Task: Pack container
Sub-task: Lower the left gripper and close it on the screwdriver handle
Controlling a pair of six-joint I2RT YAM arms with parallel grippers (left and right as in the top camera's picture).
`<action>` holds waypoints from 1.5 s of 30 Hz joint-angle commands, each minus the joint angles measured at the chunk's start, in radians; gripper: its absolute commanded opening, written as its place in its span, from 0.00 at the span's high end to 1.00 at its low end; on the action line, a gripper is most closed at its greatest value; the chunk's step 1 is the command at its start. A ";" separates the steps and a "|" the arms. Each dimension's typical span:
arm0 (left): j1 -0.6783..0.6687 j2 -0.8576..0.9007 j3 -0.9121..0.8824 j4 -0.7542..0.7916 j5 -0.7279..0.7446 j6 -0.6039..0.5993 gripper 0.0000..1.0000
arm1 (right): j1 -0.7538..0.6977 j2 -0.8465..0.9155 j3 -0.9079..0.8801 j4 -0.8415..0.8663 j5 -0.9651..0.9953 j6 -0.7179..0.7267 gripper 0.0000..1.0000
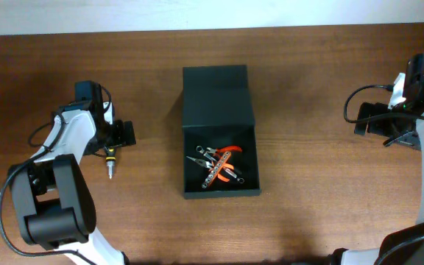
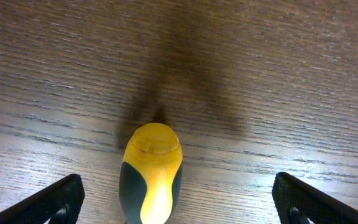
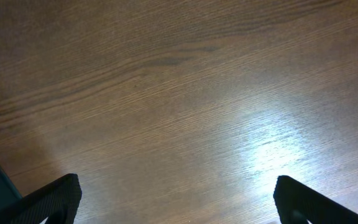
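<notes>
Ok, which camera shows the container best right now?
Overhead: the whole container shows, lid flapped open, orange-handled pliers and other small tools inside. The right wrist catches only a dark sliver at its lower-left edge, probably the container; the left wrist shows none of it.

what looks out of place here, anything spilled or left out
A yellow-and-black screwdriver lies on the table left of the container, under the open left gripper, while the orange-handled pliers sit inside it. Nothing looks spilled or damaged.

Overhead sharp, evenly lit — glare patch on table point(image 3: 272, 149) in right wrist view.
</notes>
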 commanded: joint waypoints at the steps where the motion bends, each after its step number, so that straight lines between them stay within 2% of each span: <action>1: 0.014 0.014 -0.002 -0.001 -0.007 0.035 0.01 | -0.007 0.002 0.001 0.000 0.008 0.005 0.01; 10: 0.055 0.026 -0.002 -0.008 -0.010 0.041 0.01 | -0.007 0.002 0.001 0.000 0.008 0.005 0.01; 25: 0.050 0.101 -0.002 -0.013 -0.006 0.041 0.01 | -0.007 0.002 0.001 0.000 0.008 0.005 0.01; 41: 0.050 0.105 -0.002 -0.012 -0.006 0.041 0.00 | -0.007 0.002 0.001 0.000 0.008 0.005 0.01; 43: 0.050 0.105 -0.002 -0.012 -0.006 0.041 0.11 | -0.007 0.002 0.001 0.000 0.008 0.005 0.01; 45: 0.050 0.105 -0.002 -0.011 -0.006 0.041 0.27 | -0.007 0.002 0.001 0.000 0.008 0.005 0.01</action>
